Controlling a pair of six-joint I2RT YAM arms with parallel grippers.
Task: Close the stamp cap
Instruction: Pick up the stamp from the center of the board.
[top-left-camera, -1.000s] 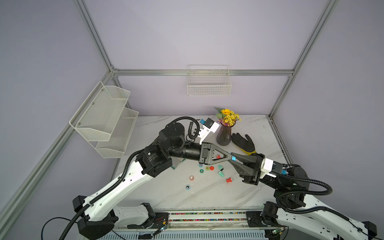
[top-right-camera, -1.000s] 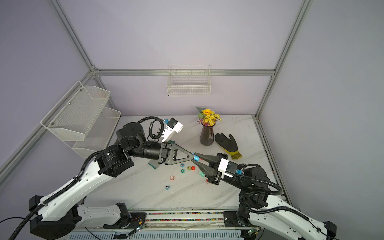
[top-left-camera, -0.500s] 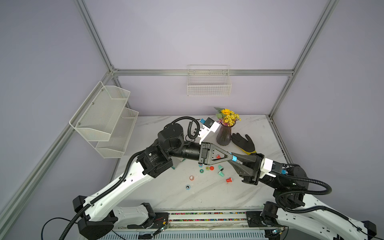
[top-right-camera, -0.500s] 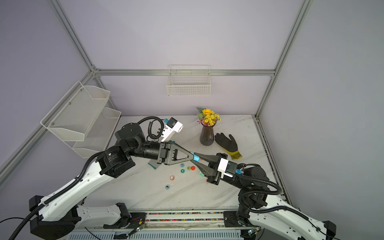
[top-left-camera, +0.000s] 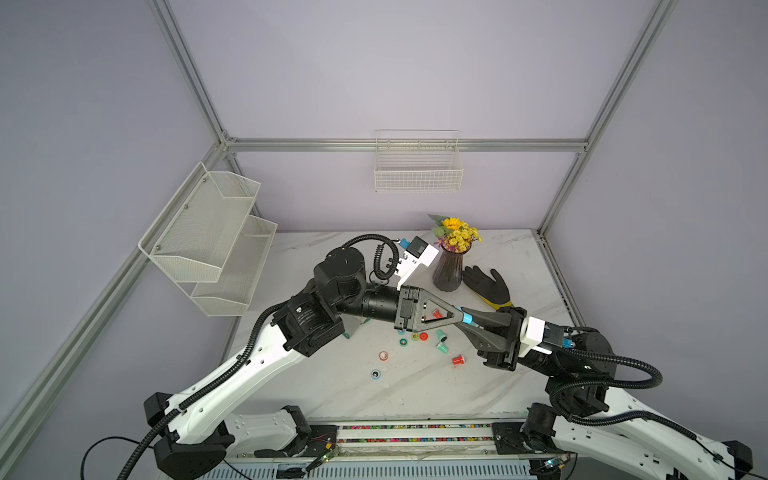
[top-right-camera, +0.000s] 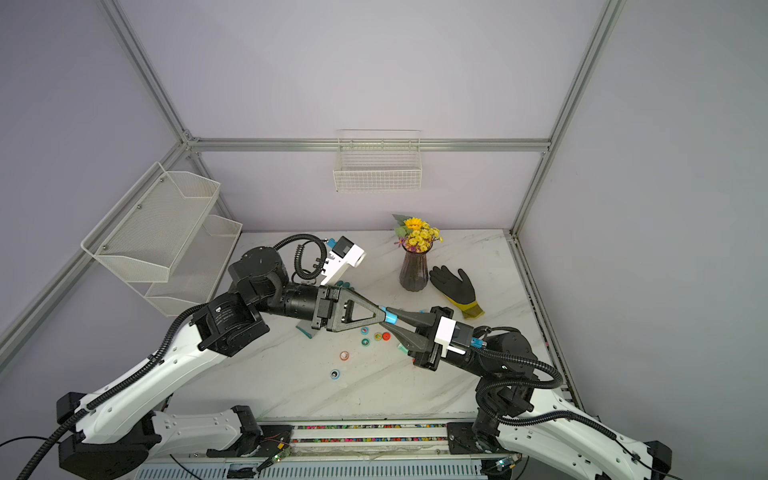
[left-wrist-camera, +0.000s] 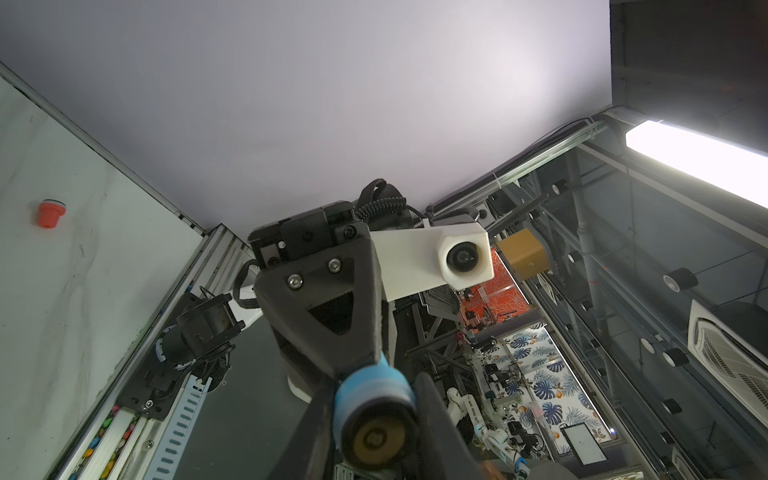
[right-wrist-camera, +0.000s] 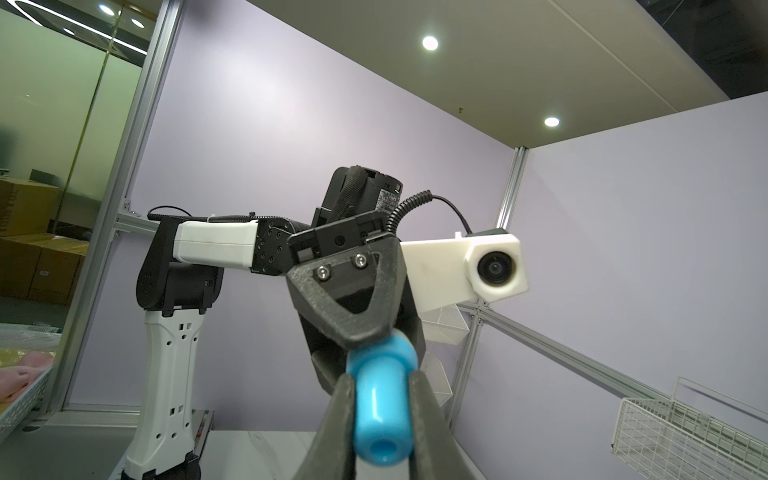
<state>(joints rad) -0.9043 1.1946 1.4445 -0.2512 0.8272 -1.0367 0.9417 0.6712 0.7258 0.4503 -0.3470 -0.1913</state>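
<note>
2 grippers meet tip to tip above the table (top-left-camera: 415, 395), both clenched on 1 blue stamp (top-left-camera: 467, 318). The left gripper (top-left-camera: 460, 316) pinches its flanged end and the right gripper (top-left-camera: 474, 321) its hollow barrel. Holding it in mid-air and in line likely lets cap and body press together along 1 axis. Which half is the cap, I cannot tell.

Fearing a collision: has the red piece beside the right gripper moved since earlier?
No. In a top view the red piece keeps its place relative to the vase.
</note>
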